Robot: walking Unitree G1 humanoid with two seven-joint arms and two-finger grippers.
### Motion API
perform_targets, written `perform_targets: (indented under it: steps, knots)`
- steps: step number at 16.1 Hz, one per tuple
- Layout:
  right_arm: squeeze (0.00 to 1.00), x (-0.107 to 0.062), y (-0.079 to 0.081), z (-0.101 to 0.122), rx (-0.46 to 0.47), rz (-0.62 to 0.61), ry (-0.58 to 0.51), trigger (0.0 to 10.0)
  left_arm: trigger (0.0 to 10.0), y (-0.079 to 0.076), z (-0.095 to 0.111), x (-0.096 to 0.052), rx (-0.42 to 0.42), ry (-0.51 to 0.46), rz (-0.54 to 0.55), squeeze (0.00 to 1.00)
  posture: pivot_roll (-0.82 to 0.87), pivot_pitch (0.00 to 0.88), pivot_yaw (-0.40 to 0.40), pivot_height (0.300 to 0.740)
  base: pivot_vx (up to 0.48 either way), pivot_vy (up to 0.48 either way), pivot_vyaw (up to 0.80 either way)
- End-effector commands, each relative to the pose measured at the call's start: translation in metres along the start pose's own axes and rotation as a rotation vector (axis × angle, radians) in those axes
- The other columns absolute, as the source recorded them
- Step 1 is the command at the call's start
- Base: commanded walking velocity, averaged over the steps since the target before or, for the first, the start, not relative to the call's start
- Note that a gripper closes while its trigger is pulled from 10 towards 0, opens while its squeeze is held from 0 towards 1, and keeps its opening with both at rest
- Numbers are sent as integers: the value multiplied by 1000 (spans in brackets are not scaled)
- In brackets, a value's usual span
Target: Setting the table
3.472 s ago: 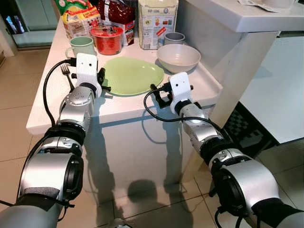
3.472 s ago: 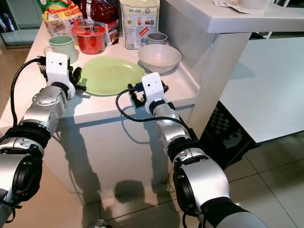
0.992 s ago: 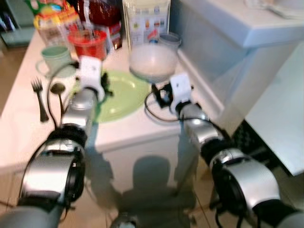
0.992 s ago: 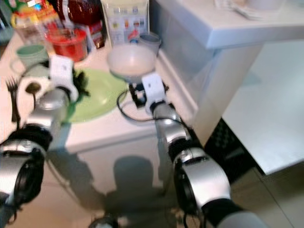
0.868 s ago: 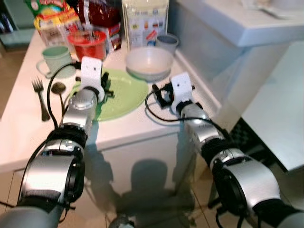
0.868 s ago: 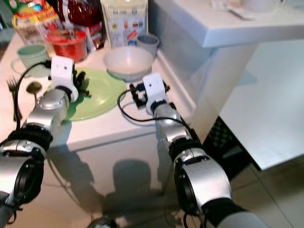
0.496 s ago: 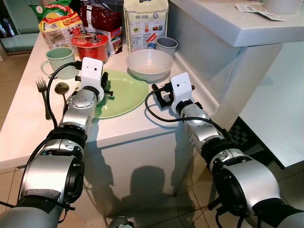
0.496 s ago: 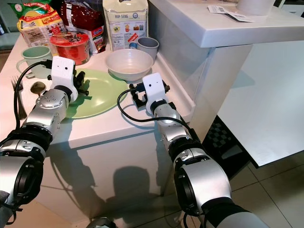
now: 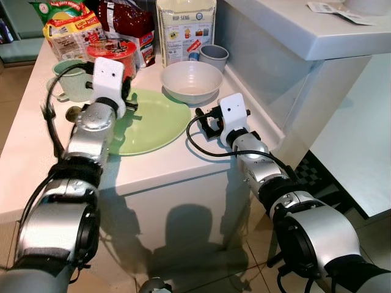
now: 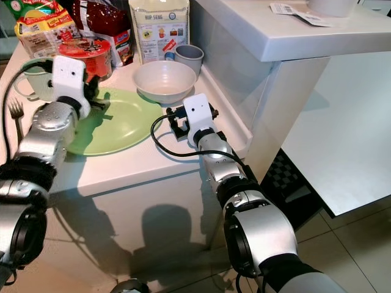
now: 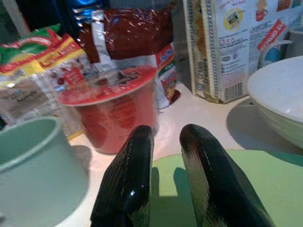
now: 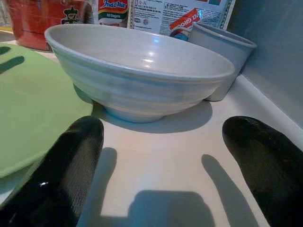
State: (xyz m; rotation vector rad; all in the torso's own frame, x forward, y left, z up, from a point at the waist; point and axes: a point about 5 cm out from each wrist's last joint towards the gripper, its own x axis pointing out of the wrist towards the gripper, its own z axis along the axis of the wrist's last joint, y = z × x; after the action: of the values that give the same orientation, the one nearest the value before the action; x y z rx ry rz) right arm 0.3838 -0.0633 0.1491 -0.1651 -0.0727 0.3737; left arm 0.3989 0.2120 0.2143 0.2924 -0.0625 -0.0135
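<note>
A green plate (image 9: 153,119) lies on the white table (image 9: 165,157), with a white bowl (image 9: 191,79) behind it and a grey cup (image 9: 214,56) further back. A green mug (image 9: 68,80) and a red noodle cup (image 9: 113,52) stand at the back left. A fork (image 10: 14,111) and a spoon (image 9: 71,112) lie left of the plate. My left gripper (image 11: 166,135) is slightly open and empty, over the plate's far left rim, pointing at the red noodle cup (image 11: 111,111). My right gripper (image 12: 168,130) stands open on the table just short of the bowl (image 12: 137,71).
Food packets (image 9: 70,27), a red bag (image 9: 128,18) and a rice bag (image 9: 186,27) line the table's back. A taller white counter (image 9: 293,30) rises right of the table, its wall close behind the grey cup. Tiled floor lies below.
My left gripper has moved back and left across the plate, toward the red noodle cup and the mug. The right arm has stayed put.
</note>
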Motion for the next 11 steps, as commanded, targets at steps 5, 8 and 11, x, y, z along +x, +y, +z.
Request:
perform_targets:
  steps: [5, 8, 11]
  knots:
    - [0, 1, -2, 2, 7, -7, 1, 10000, 10000, 11, 12, -10, 56, -28, -54, 0, 136, 0, -20, 740, 0, 0, 0]
    - [0, 2, -6, 4, 6, -11, -6, 10000, 10000, 16, 6, -25, 88, 0, -85, 0, 144, 0, -28, 740, 0, 0, 0]
    - [0, 3, -9, 8, 2, -18, -14, 10000, 10000, 15, 2, -36, 96, 17, -119, 0, 145, 0, -30, 740, 0, 0, 0]
